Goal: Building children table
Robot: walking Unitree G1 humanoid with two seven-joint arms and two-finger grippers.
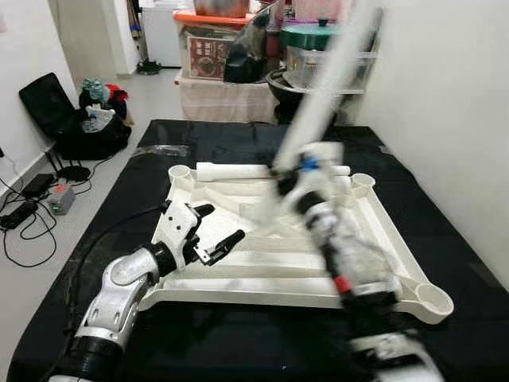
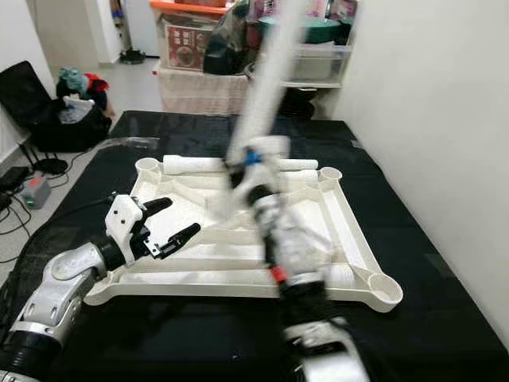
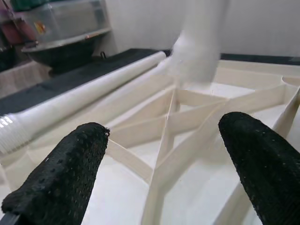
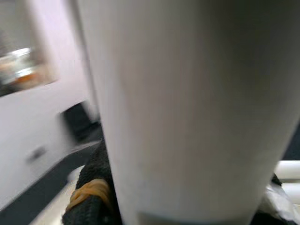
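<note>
the upturned white tabletop lies on the black mat, one table leg resting inside its far rim. the right gripper clamps a second leg tilted above it; the left gripper hovers spread wide over the ribs

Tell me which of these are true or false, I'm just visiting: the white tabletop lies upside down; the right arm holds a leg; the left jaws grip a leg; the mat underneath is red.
1. The white tabletop lies upside down, ribs showing, on the mat. True.
2. The right gripper holds a white table leg raised above the tabletop. True.
3. The left gripper grips a leg. False: its jaws are open and empty over the tabletop.
4. The mat is red. False: it is black.
5. Another leg lies along the tabletop's far edge. True.
</note>
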